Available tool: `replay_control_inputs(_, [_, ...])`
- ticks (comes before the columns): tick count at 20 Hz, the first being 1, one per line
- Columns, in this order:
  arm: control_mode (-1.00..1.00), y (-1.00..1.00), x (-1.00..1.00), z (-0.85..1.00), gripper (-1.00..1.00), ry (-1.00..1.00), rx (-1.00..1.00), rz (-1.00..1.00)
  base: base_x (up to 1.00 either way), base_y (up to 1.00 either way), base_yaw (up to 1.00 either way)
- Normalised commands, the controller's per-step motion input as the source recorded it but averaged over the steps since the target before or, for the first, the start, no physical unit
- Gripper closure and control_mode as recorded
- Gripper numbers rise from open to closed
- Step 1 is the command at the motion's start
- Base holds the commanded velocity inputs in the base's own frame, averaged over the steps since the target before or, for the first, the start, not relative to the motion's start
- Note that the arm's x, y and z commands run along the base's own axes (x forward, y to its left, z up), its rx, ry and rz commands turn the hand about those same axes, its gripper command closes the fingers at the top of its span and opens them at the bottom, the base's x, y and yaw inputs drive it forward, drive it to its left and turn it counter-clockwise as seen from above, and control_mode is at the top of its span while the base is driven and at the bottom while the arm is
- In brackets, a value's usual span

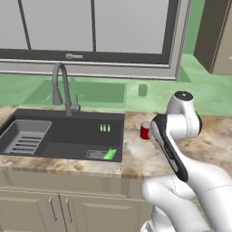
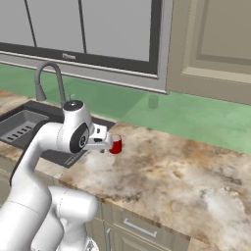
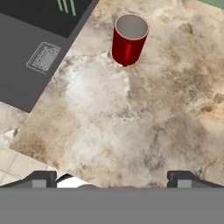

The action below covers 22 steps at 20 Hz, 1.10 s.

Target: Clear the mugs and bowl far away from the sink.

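Note:
The red mug (image 3: 129, 39) stands upright on the marbled counter, just right of the sink (image 1: 63, 133); its handle faces the hand camera. It also shows as the red mug (image 1: 145, 131) half behind my arm and as the red mug (image 2: 116, 145) beside my hand. My gripper (image 3: 113, 178) hovers above the counter short of the mug, its fingertips (image 3: 43, 177) wide apart, open and empty. A bright green shape lies in the sink's front right corner; I cannot tell if it is the green mug. The bowl is out of view.
A tall arched faucet (image 1: 61, 88) rises behind the basin, and a slatted rack insert (image 1: 26, 138) fills its left part. A pale green cup-like reflection shows in the backsplash. The counter (image 2: 186, 181) stretches wide to the right. The counter's front edge lies below the gripper.

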Motion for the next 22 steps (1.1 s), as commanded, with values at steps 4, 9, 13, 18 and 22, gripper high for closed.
replay_control_inputs(4, [-1.00, 0.00, 0.29, -0.20, -1.00, 0.00, 0.00, 0.00, 0.00, 0.00, 0.00])
replay_control_inputs(9, [-1.00, 0.00, 0.28, -0.14, -1.00, 0.00, 0.00, 0.00, 0.00, 0.00, 0.00])
replay_control_inputs(13, [-1.00, 0.00, 0.27, -0.05, -1.00, 0.00, 0.00, -0.01, 0.00, 0.00, 0.00])
replay_control_inputs(18, [-1.00, 0.00, 0.29, 0.00, -1.00, 0.00, 0.00, -0.02, 0.00, 0.00, 0.00])
replay_control_inputs(22, [-1.00, -0.03, 0.19, 0.00, -1.00, 0.00, 0.00, -0.01, 0.00, 0.00, 0.00])
